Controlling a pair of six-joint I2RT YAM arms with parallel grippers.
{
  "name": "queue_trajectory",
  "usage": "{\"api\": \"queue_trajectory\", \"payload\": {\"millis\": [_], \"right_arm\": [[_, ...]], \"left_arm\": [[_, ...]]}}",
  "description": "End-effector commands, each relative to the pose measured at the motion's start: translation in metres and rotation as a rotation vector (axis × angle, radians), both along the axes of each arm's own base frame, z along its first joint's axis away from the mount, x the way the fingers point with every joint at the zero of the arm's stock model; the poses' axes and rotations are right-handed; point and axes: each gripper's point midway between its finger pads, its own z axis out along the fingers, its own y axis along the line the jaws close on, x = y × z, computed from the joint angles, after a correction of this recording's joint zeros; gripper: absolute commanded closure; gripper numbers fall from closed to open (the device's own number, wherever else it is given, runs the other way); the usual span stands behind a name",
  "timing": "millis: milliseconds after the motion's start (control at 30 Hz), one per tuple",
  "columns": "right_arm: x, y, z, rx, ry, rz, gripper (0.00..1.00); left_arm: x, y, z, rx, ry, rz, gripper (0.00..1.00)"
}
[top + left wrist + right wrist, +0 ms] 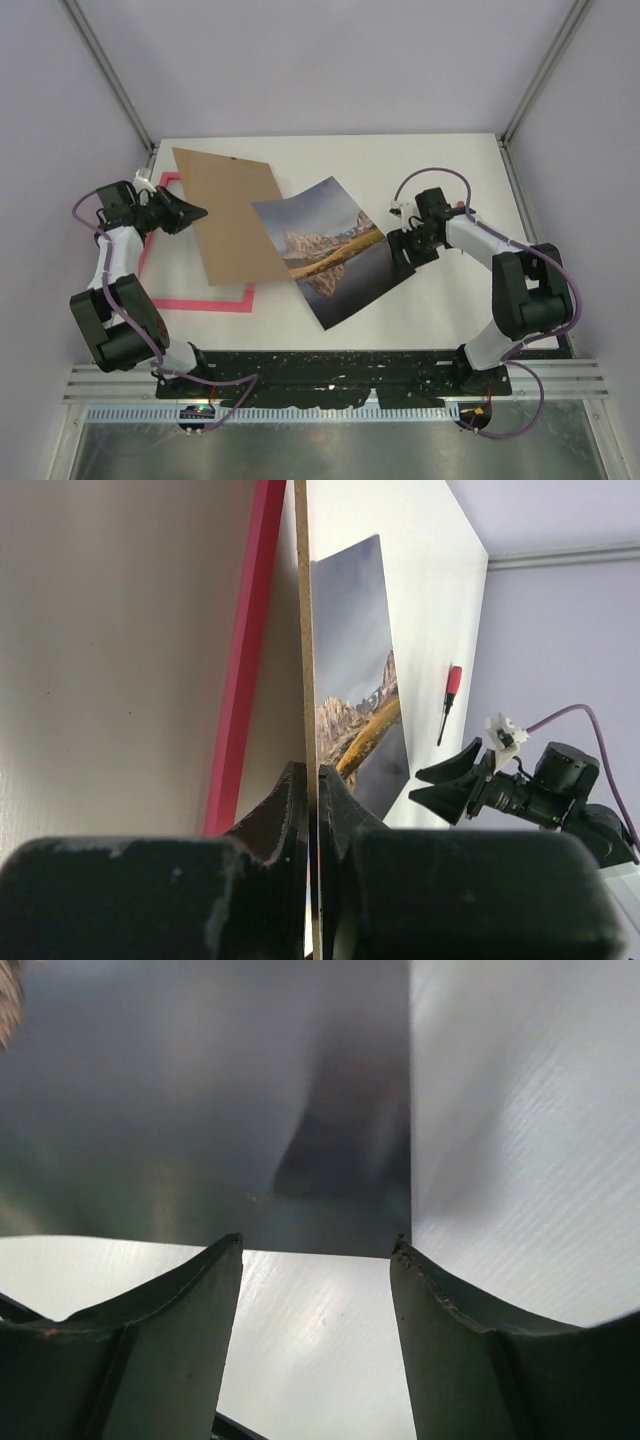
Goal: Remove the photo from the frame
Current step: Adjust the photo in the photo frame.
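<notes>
My left jaws pinch the brown backing board (235, 210) by its edge, tilting it off the pink frame (205, 301), so the photo (335, 255) lies exposed on the counter (430, 320). My right jaws, spread, hover at its right corner.

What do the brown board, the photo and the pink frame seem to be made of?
The backing board looks like fibreboard or stiff card: matte brown, with a thin pale edge. The photo seems glossy print paper, given its sheen. The frame is smooth bright pink, perhaps plastic or painted wood; unclear.
</notes>
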Motion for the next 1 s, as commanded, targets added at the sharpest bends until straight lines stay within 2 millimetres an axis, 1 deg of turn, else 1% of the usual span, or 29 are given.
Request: {"api": "queue_trajectory", "payload": {"millis": [0,67,100,133,167,200,233,267,333,367,400,433,467,500,533,567,600,633,667,700,733,767,800,833,867,900,933,967], "right_arm": [[-0.005,0.01,0.003,-0.038,-0.026,0.175,0.33],[0.013,0.022,0.018,-0.045,-0.169,0.242,0.32],[0.016,0.031,0.024,-0.049,-0.216,0.28,0.32],[0.029,0.039,0.037,-0.05,-0.31,0.321,0.3],[0.032,0.051,0.043,-0.055,-0.36,0.378,0.3],[0.042,0.061,0.054,-0.043,-0.433,0.399,0.29],[0.043,0.076,0.062,-0.024,-0.476,0.456,0.28],[0.049,0.086,0.07,-0.006,-0.519,0.476,0.28],[0.043,0.12,0.082,0.059,-0.567,0.571,0.27],[0.04,0.128,0.083,0.068,-0.579,0.597,0.26],[0.033,0.146,0.087,0.091,-0.615,0.648,0.25],[0.027,0.154,0.082,0.089,-0.635,0.694,0.23],[0.021,0.171,0.085,0.1,-0.691,0.759,0.22],[0.014,0.178,0.081,0.112,-0.711,0.802,0.2],[0.004,0.191,0.082,0.134,-0.737,0.87,0.2],[-0.006,0.197,0.078,0.156,-0.745,0.915,0.19],[-0.011,0.207,0.08,0.17,-0.781,0.956,0.19],[-0.005,0.213,0.083,0.171,-0.84,0.942,0.15],[0.003,0.212,0.08,0.134,-0.853,0.898,0.13],[0.011,0.216,0.079,0.124,-0.858,0.88,0.12],[0.028,0.215,0.084,0.084,-0.877,0.837,0.12],[0.038,0.213,0.07,0.054,-0.852,0.823,0.12],[0.055,0.209,0.077,0.032,-0.867,0.774,0.12],[0.064,0.208,0.067,0.026,-0.842,0.763,0.12],[0.079,0.204,0.073,0.03,-0.849,0.727,0.12],[0.085,0.202,0.059,0.018,-0.818,0.72,0.12],[0.099,0.199,0.063,0.01,-0.828,0.695,0.12],[0.106,0.196,0.048,-0.014,-0.801,0.685,0.12]], "left_arm": [[0.008,0.003,0.038,0.059,-0.149,-0.039,1.0],[0.009,0.005,0.041,0.064,-0.154,-0.035,1.0],[0.01,0.005,0.044,0.066,-0.159,-0.034,1.0],[0.01,0.005,0.045,0.068,-0.161,-0.033,1.0],[0.01,0.005,0.046,0.069,-0.163,-0.032,1.0],[0.01,0.005,0.048,0.073,-0.169,-0.031,1.0],[0.01,0.006,0.05,0.076,-0.171,-0.029,1.0],[0.01,0.006,0.051,0.076,-0.172,-0.025,1.0],[0.01,0.005,0.054,0.079,-0.178,-0.024,1.0],[0.01,0.006,0.054,0.077,-0.178,-0.023,1.0],[0.01,0.006,0.055,0.078,-0.181,-0.023,1.0],[0.01,0.006,0.055,0.078,-0.181,-0.023,1.0],[0.01,0.006,0.055,0.079,-0.18,-0.022,1.0],[0.011,0.006,0.055,0.08,-0.176,-0.028,1.0],[0.011,0.007,0.054,0.083,-0.171,-0.03,1.0],[0.012,0.007,0.055,0.086,-0.172,-0.03,1.0],[0.012,0.008,0.055,0.091,-0.173,-0.027,1.0],[0.012,0.008,0.056,0.095,-0.176,-0.029,1.0],[0.012,0.008,0.057,0.098,-0.179,-0.026,1.0],[0.012,0.009,0.058,0.102,-0.181,-0.025,1.0],[0.012,0.008,0.058,0.101,-0.181,-0.029,1.0],[0.011,0.009,0.059,0.103,-0.182,-0.027,1.0],[0.011,0.009,0.06,0.105,-0.184,-0.026,1.0],[0.011,0.008,0.06,0.104,-0.187,-0.03,1.0],[0.011,0.008,0.061,0.105,-0.189,-0.028,1.0],[0.011,0.008,0.063,0.103,-0.192,-0.032,1.0],[0.011,0.008,0.063,0.105,-0.195,-0.034,1.0],[0.01,0.007,0.063,0.107,-0.193,-0.038,1.0]]}}
